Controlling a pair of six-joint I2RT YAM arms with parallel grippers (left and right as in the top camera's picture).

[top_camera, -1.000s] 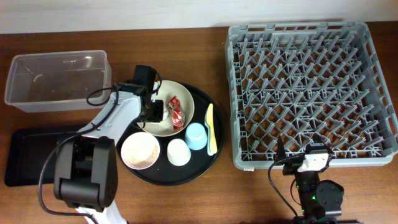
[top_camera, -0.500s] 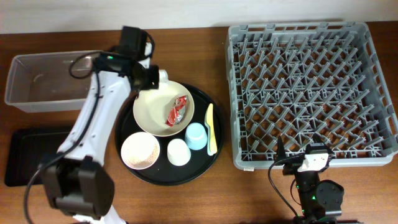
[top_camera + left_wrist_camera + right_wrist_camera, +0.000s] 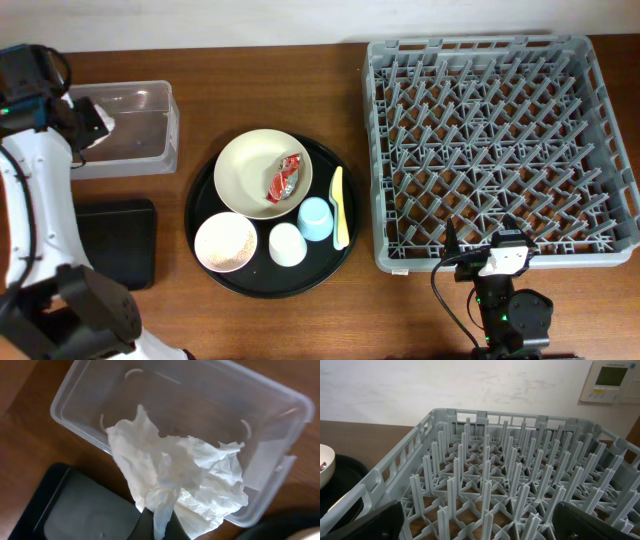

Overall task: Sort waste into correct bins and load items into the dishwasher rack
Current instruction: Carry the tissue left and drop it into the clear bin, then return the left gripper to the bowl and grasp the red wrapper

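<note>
My left gripper [image 3: 88,122] is shut on the crumpled white wrapper [image 3: 180,480] and holds it above the clear plastic box [image 3: 140,130], near its left part; the flat black tray [image 3: 115,240] lies below. The small red wrapper [image 3: 284,178] lies in the large cream bowl [image 3: 250,170]. The white bowl [image 3: 226,243] with rice, the white cup [image 3: 286,244], the light blue cup [image 3: 316,219] and the pale yellow utensil [image 3: 339,206] sit on the round black tray [image 3: 200,200]. My right gripper [image 3: 480,530] is open and empty at the grey rack's [image 3: 500,140] front edge.
The rack [image 3: 495,475] fills the right wrist view, with the wall behind it. The clear box [image 3: 210,410] and the flat black tray [image 3: 75,510] show under the wrapper in the left wrist view.
My left arm has swung left from the cream bowl to over the clear box, carrying the white wrapper. The right arm has not moved.
</note>
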